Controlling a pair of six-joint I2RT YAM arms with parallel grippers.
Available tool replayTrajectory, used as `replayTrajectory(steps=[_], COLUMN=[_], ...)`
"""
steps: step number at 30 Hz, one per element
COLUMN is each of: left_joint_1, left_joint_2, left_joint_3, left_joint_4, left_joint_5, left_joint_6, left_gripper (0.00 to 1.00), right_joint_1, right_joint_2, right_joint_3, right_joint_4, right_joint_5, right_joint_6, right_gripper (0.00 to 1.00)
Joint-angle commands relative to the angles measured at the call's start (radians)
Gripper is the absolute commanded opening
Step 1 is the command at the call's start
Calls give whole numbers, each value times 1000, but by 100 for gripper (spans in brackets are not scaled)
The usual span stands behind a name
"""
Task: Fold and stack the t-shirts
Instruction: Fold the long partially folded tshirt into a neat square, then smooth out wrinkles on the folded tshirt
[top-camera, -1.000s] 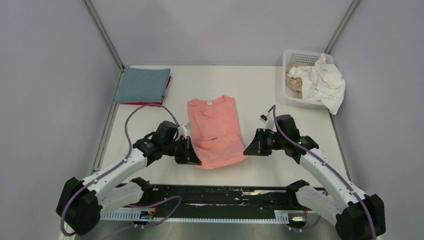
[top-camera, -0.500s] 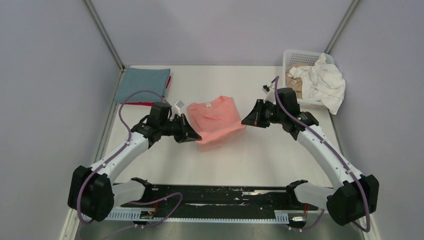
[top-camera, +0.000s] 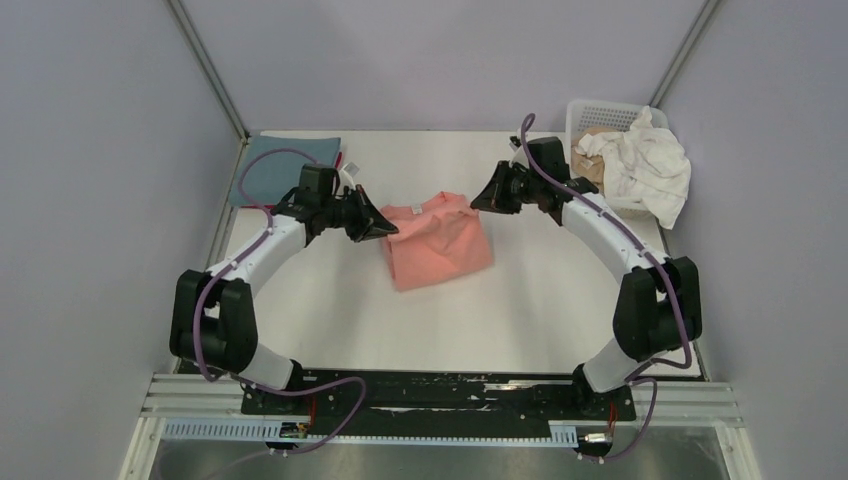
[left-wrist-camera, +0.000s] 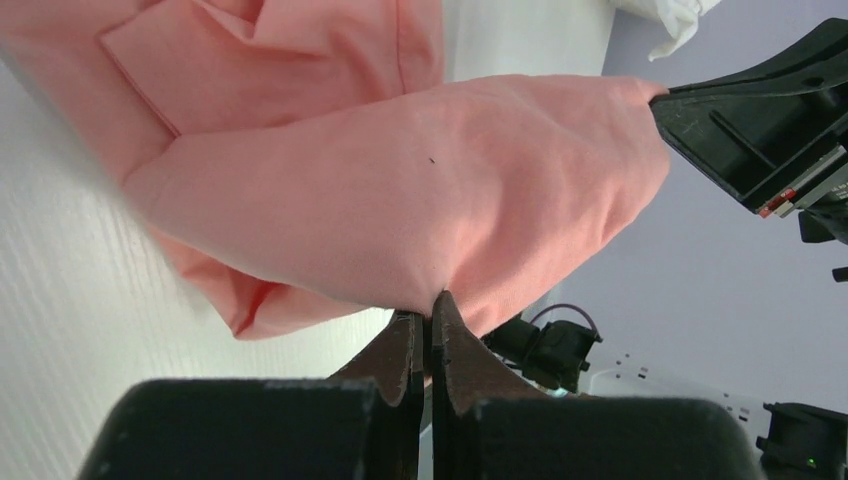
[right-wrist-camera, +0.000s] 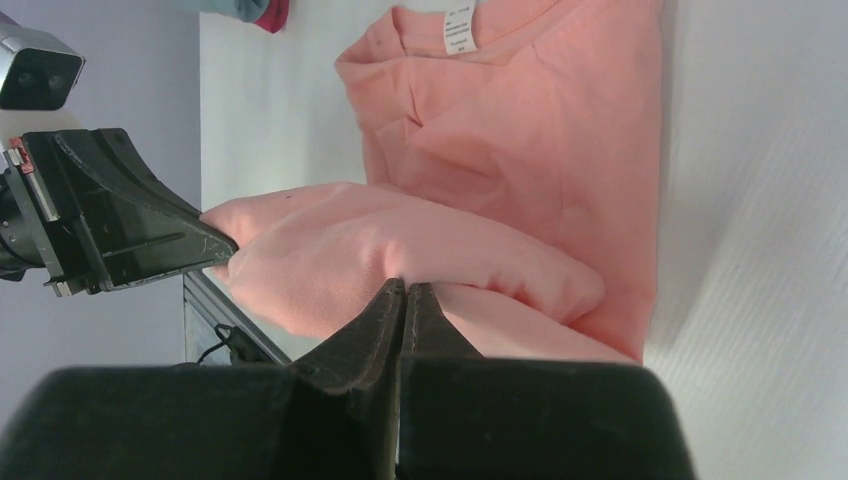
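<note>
The salmon pink t-shirt (top-camera: 440, 245) lies mid-table, its near half folded up over its far half. My left gripper (top-camera: 388, 229) is shut on the shirt's left hem corner (left-wrist-camera: 430, 285). My right gripper (top-camera: 478, 200) is shut on the right hem corner (right-wrist-camera: 405, 275). Both hold the hem raised over the collar end. The collar label (right-wrist-camera: 459, 28) shows in the right wrist view. A folded grey-blue t-shirt (top-camera: 275, 165) lies on a red one (top-camera: 339, 160) at the far left. A white t-shirt (top-camera: 650, 165) and a tan one (top-camera: 590, 165) are at the basket.
The white lattice basket (top-camera: 595, 110) stands at the far right corner, the white shirt hanging over its side. Grey walls close in the left and right table edges. The arm bases and a black rail (top-camera: 440, 390) run along the near edge.
Both grippers have carried the shirt's near hem away from the arm bases, over the shirt toward the collar. The shirt has gone from flat to folded in half.
</note>
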Motion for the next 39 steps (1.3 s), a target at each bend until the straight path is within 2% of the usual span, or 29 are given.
replayTrajectory(steps=[1, 7, 14, 17, 19, 20, 22, 23, 25, 27, 28, 31, 34, 36, 39], left_joint_1=[36, 70, 107, 121, 126, 129, 139, 143, 154, 162, 165, 159, 112, 66, 22], left_joint_2=[72, 238, 344, 406, 444, 454, 475, 471, 442, 403, 370, 301, 238, 245, 324], left_joint_3=[88, 196, 277, 317, 338, 343, 355, 358, 362, 384, 395, 407, 374, 381, 417], left_joint_4=[0, -5, -19, -11, -4, -1, -10, -10, -18, -53, -88, -121, -74, -50, -40], left_joint_5=[-9, 19, -63, -79, -88, -91, -113, -128, -183, -259, -313, -348, -323, -280, -219], left_joint_6=[37, 38, 22, 16, 7, 4, -7, -7, -2, 12, 25, 41, 58, 75, 82], left_gripper=[0, 0, 0, 8, 14, 17, 43, 69, 96, 100, 100, 100, 100, 100, 100], right_joint_1=[-13, -20, -23, -27, -27, -29, -36, -39, -45, -46, -47, -33, -12, -5, -3], right_joint_2=[82, 211, 378, 449, 492, 518, 574, 594, 602, 571, 542, 440, 356, 340, 372], right_joint_3=[98, 176, 288, 341, 375, 398, 459, 485, 512, 505, 486, 390, 265, 197, 190], right_joint_4=[91, 116, 133, 143, 162, 169, 176, 177, 172, 171, 172, 181, 260, 342, 446], right_joint_5=[6, 23, 26, 31, 28, 18, -25, -49, -55, -39, -38, -41, -84, -154, -213], right_joint_6=[10, 16, 23, 25, 14, 3, -27, -40, -48, -58, -61, -79, -56, -5, 58], right_gripper=[0, 0, 0, 0, 4, 9, 20, 35, 65, 90, 99, 100, 100, 100, 100])
